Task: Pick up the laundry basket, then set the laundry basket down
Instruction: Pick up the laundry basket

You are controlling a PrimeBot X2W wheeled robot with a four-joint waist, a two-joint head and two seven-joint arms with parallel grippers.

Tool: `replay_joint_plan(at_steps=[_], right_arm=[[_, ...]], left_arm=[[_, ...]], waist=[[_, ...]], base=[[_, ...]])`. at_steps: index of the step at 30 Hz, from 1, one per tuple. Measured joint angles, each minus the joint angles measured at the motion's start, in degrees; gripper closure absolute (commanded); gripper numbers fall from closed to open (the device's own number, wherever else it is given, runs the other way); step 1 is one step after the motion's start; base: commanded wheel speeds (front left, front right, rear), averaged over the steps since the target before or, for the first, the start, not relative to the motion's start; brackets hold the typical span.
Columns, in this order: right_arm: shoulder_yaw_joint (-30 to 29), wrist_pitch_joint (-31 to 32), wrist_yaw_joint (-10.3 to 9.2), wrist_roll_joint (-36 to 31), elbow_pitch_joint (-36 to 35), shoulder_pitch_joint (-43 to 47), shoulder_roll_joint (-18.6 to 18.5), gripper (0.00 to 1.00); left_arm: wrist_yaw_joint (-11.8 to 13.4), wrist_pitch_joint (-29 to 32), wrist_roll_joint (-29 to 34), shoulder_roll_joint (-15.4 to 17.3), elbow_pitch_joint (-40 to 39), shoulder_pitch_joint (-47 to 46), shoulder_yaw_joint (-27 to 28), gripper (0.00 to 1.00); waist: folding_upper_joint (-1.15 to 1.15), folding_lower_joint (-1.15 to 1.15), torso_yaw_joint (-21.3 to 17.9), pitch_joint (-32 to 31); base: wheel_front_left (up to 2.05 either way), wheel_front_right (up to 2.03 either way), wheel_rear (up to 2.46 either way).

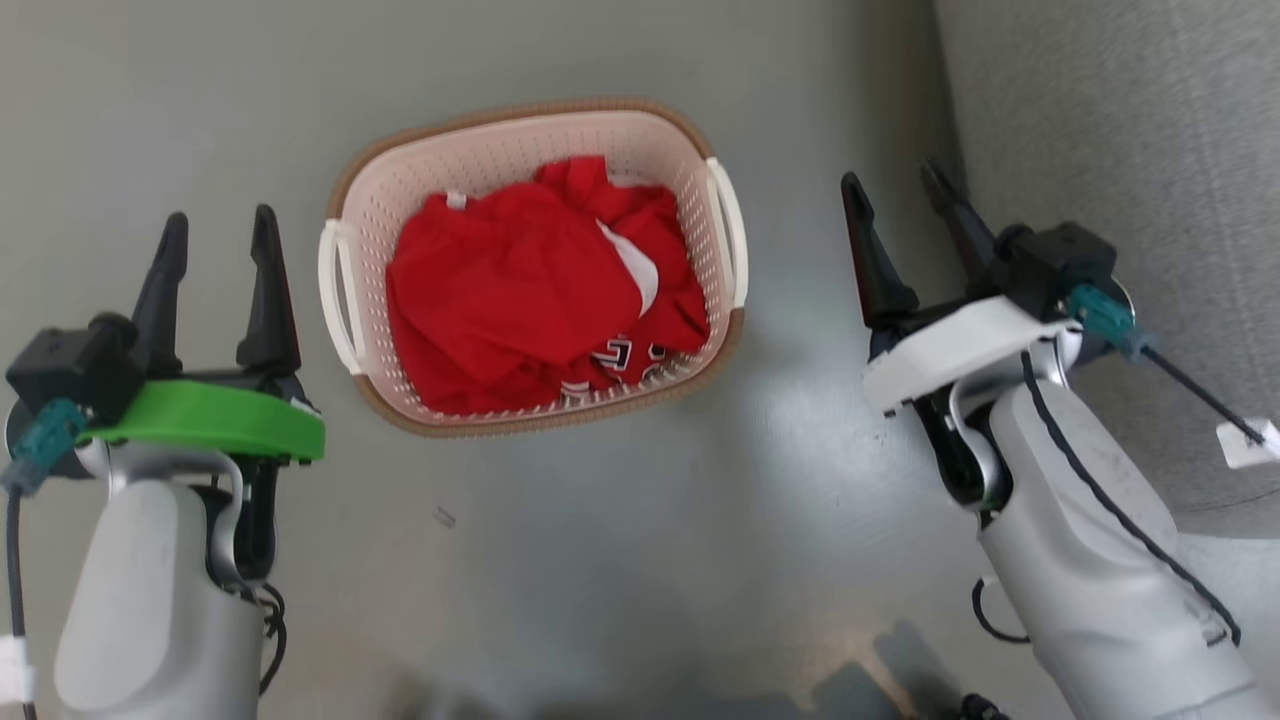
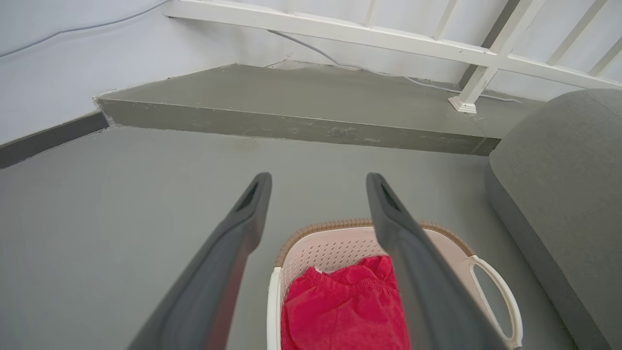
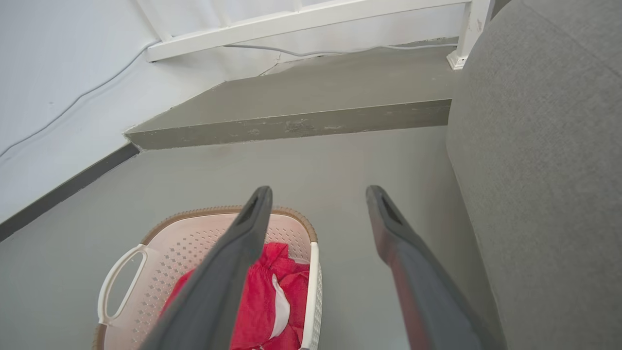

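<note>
Flanking the laundry basket [image 1: 480, 160] of red clothes [image 1: 520, 290], left pincer [image 1: 220, 225] and right pincer [image 1: 890, 175] gape apart; grey sofa [image 1: 1120, 120] sits just beside the right.

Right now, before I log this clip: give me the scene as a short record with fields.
basket: on the floor, between the two grippers, upright
contents: red clothes
left gripper: open, to the basket's left, not touching it
right gripper: open, to the basket's right, not touching it
nearby: grey sofa at the right, beside the right gripper
task stage: basket not yet gripped
</note>
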Motion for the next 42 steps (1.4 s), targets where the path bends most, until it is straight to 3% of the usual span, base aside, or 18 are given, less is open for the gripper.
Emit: replay_joint_plan(at_steps=[25, 42], right_arm=[[3.2, 0.6, 1.59, 0.6, 17.5, -18.4, -0.1, 0.0], [7.5, 3.5, 2.57, 6.9, 27.9, -25.6, -0.2, 0.0]], left_arm=[[-0.2, 3.2, -4.1, 1.4, 17.2, -16.7, -4.4, 0.0], [-0.3, 6.2, -7.3, 1.2, 28.3, -24.8, -10.3, 0.0]], waist=[[0.0, 0.0, 2.5, 13.5], [0.0, 0.0, 4.3, 19.0]], base=[[0.0, 0.0, 0.0], [0.0, 0.0, 0.0]])
